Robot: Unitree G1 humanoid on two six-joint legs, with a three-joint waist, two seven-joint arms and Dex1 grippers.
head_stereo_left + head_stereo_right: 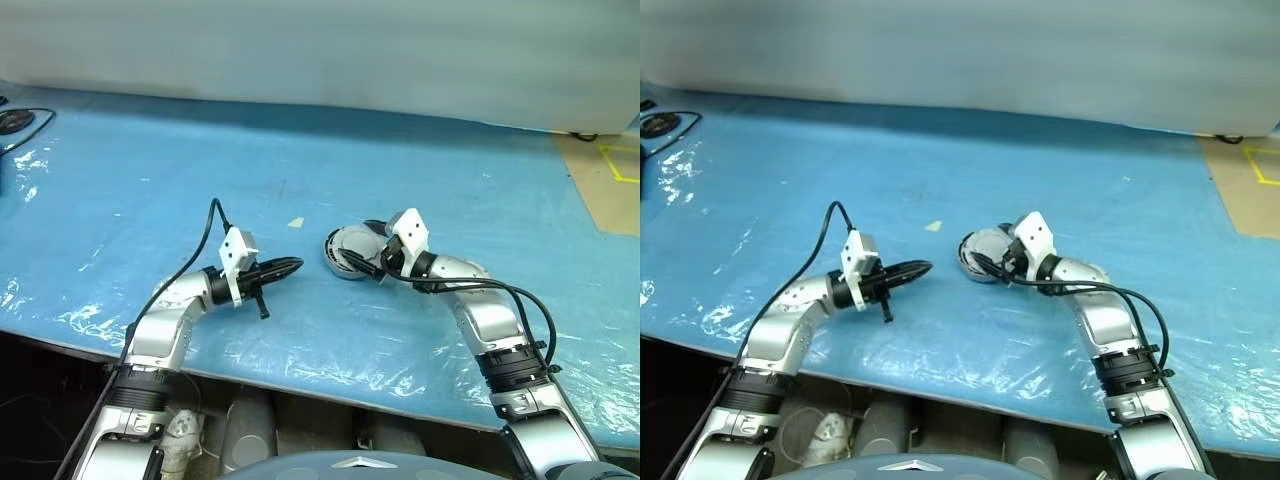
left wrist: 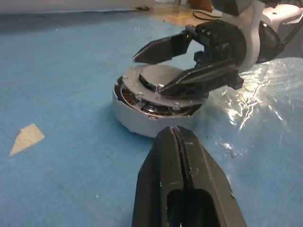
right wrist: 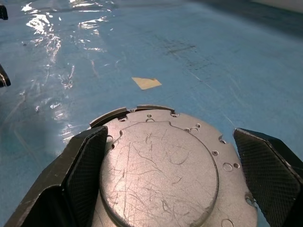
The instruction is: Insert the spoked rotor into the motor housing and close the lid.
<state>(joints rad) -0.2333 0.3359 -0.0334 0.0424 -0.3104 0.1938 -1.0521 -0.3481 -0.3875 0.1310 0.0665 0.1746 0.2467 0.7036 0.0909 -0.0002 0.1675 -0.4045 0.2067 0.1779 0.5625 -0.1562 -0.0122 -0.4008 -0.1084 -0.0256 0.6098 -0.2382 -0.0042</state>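
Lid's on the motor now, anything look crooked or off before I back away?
The lid looks askew: it sits tilted on the motor housing, with copper windings showing in the gap on one side. The right gripper stands open around it; the left gripper is shut, off to the side.

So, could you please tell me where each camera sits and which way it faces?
Left eye and right eye views: on the head, looking forward and down at the blue table; both arms show, the left gripper shut.
Left wrist view: along its shut fingers at the motor housing, lid on top, and the right gripper.
Right wrist view: along its open fingers, astride the lid.
Shared: the lid; the tan scrap.
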